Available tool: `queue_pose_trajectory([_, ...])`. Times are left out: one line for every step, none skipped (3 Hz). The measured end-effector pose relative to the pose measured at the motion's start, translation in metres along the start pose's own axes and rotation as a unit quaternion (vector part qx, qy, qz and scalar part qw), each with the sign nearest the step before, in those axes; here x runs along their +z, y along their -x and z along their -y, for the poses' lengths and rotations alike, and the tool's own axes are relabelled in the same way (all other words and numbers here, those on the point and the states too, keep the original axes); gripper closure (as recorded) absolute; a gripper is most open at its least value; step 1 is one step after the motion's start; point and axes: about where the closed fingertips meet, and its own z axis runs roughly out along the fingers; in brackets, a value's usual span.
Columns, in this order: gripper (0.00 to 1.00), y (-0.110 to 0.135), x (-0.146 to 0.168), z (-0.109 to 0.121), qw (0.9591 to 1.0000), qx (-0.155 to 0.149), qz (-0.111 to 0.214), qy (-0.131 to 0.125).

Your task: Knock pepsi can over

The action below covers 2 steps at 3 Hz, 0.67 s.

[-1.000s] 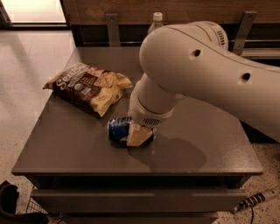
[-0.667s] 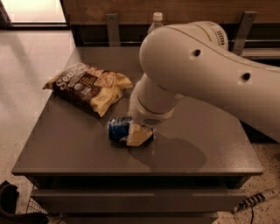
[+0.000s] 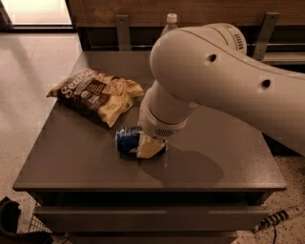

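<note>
Low front: a dark object [image 3: 10, 220] is seen at the bottom left on the floor, and a striped cable [image 3: 277, 218] at the bottom right on speckled flooring.
Table: a grey flat top [image 3: 71, 162] is shown, with a drawer front [image 3: 143, 217] below its near edge.
Can: the can [image 3: 127, 140] is found lying on its side near the middle of the table, its blue body pointing left, slightly nearer than the bag.
Gripper: the gripper [image 3: 150, 147] is set low at the can's right end, its cream tip overlapping the can; whether the can is pinched or only touched is not to be made out.
In the way: the can's right end is covered by the gripper and by the wrist of the arm [image 3: 214, 81], whose large white body fills the right and upper right.
Shadow: a dark patch [image 3: 190, 169] is cast on the table right of the can.
Bag: a crumpled chip bag [image 3: 95, 95] is laid flat on the far left part of the table, near the can but apart from it.
Bottle: a clear bottle [image 3: 170, 20] with a white cap is glimpsed behind the arm at the far edge, mostly hidden.
Room: pale glossy floor [image 3: 33, 66] is seen at left; a wood wall [image 3: 143, 7] with metal brackets [image 3: 121, 31] is seen behind.
Change: the can and arm are seen to be moved slightly since the earlier frames; the bag is kept in the same place.
</note>
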Motion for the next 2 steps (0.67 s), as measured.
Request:
queue_pose_trajectory([0.04, 0.0008, 0.0001, -0.0004, 1.0000, -0.001, 0.000, 0.000])
queue_pose_trajectory([0.00, 0.0013, 0.0001, -0.0006, 1.0000, -0.002, 0.000, 0.000])
